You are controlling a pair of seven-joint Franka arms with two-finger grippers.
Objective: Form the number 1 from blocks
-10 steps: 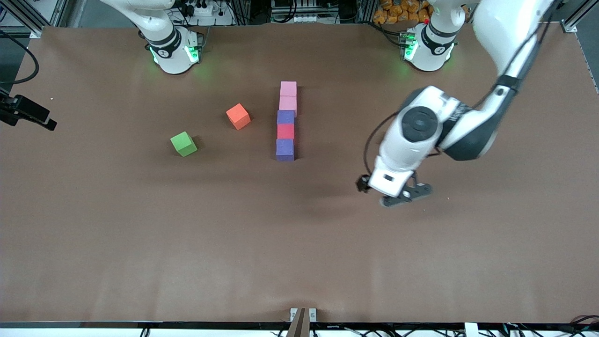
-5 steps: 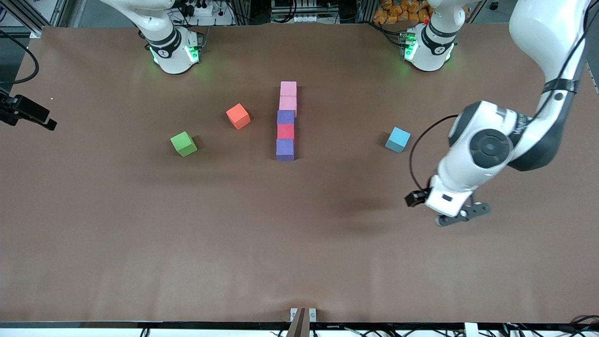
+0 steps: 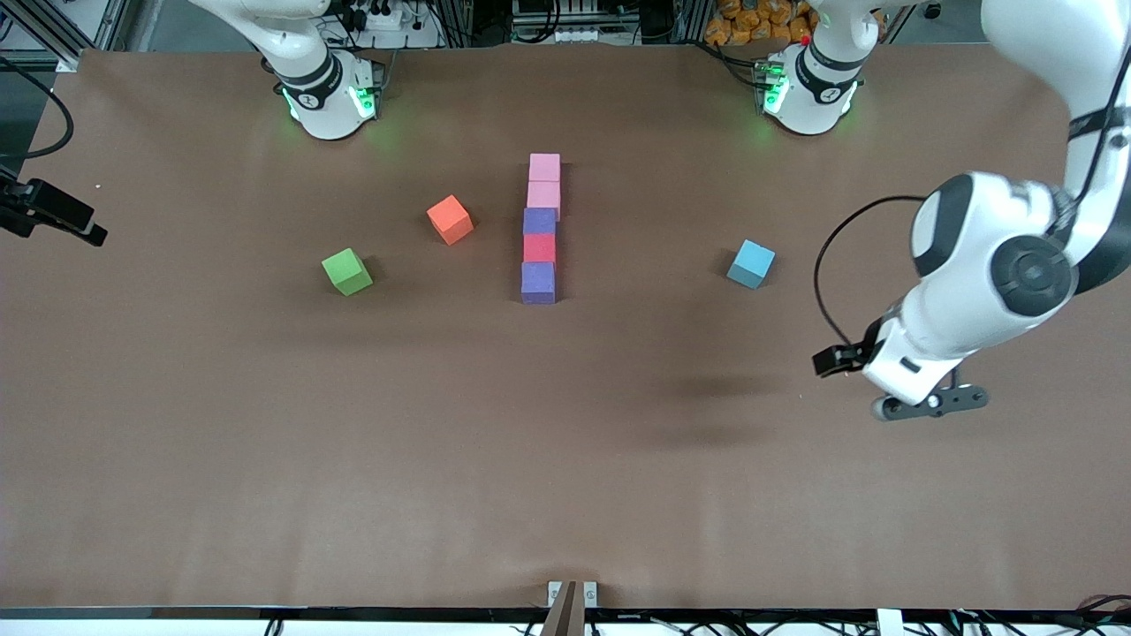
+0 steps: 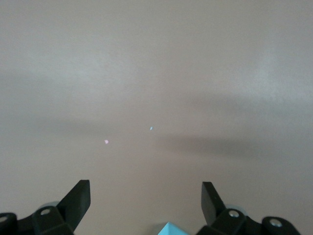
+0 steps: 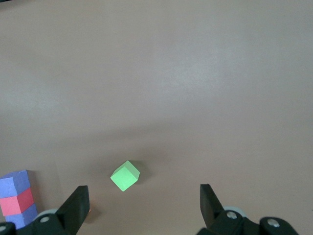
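On a brown table, five blocks lay touching in a straight line running away from the front camera: two pink farthest, then purple, red, purple. An orange cube and a green cube sat toward the right arm's end, a blue cube toward the left arm's. The left gripper hung empty over bare table, fingers spread; the right gripper, likewise spread, held nothing.
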